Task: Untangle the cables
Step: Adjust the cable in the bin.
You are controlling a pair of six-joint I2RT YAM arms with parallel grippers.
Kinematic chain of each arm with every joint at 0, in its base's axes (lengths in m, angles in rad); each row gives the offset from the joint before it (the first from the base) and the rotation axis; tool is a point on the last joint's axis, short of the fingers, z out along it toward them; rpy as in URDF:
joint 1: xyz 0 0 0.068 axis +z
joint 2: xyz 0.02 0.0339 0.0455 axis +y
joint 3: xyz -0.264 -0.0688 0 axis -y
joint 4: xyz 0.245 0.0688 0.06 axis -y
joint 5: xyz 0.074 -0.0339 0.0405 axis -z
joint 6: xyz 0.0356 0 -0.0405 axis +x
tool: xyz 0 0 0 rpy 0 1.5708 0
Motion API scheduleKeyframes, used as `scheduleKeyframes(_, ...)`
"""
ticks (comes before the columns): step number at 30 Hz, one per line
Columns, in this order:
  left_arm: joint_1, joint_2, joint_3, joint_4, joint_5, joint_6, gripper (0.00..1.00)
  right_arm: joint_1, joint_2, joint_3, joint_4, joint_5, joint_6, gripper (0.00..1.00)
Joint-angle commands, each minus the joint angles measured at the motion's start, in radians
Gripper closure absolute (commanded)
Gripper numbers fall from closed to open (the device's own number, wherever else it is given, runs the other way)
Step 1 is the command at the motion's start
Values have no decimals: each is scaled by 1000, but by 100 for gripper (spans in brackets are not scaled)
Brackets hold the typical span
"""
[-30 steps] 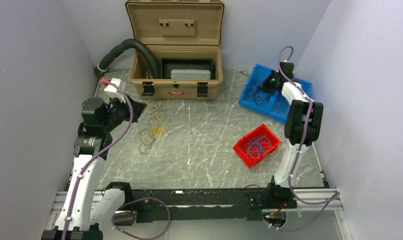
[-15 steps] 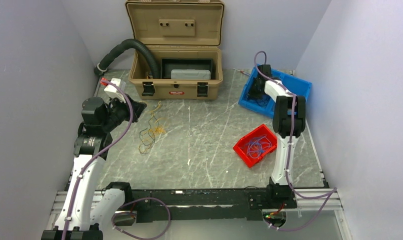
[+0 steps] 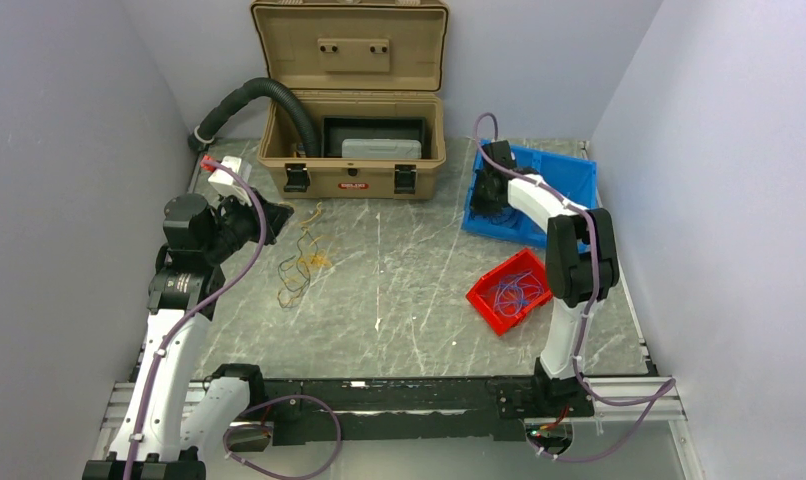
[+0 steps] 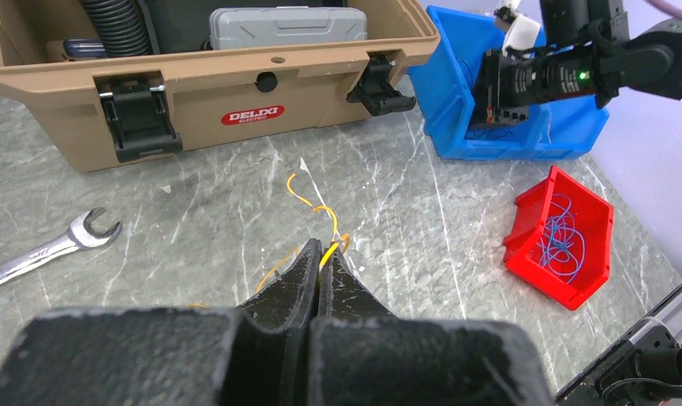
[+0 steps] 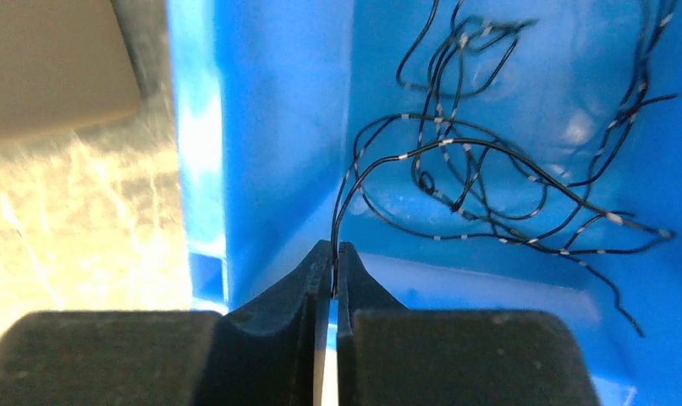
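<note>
Some cables, black, pinched in right hand.

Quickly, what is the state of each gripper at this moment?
Left gripper: closed on a yellow-orange wire.
Right gripper: closed on a black wire inside the blue bin.

The right gripper has its two dark fingers pressed together, pinching a pair of thin black cables at their tips. From the pinch the strands rise and spread rightward into a loose tangle marked with small pale bands, lying against the inside of a blue bin. The bin's upright wall stands just left of the fingers. Beyond it is grey marbled table, with the corner of a tan case at upper left.
</note>
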Motion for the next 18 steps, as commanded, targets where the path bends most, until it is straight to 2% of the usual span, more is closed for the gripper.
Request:
scheduleKeyframes(1,0,-1,20,24,20,13,100,-30,0,151,-77,101,-28,82)
scheduleKeyframes(3,-3,-2,20,22,11,15,100,-40,8,204,-110,116,-39,55)
scheduleKeyframes(4,-7,-1,22,17,2,20,100,-41,5,224,-121,124,-43,46)
scheduleKeyframes(5,-13,-1,24,14,-9,26,100,-40,-3,235,-128,129,-47,42)
scheduleKeyframes(12,-40,24,42,1,-26,33,100,-37,-152,193,-125,144,-65,37)
scheduleKeyframes(18,-120,54,82,-28,-33,15,100,1,-395,40,-21,60,-134,32)
